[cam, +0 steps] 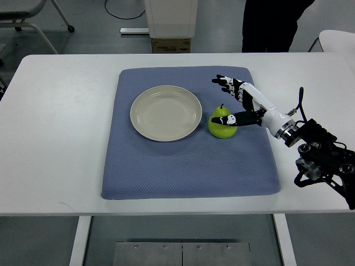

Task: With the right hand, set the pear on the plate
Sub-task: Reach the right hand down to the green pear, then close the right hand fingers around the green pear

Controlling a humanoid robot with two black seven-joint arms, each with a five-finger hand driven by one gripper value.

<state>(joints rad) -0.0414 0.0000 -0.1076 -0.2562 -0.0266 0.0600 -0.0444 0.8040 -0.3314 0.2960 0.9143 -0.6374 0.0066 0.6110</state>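
Right hand [233, 102] fingers spread, thumb touching green pear [221, 125], nothing grasped, round cream ceramic plate [166, 112] just beside, blue textured mat [188, 160], no legible writing.

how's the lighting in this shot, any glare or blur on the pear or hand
Top view: even, soft overhead light, only faint shadows under the plate and pear; slight sheen on the plate, no harsh glare; the pear and the right hand are sharp, no motion blur.
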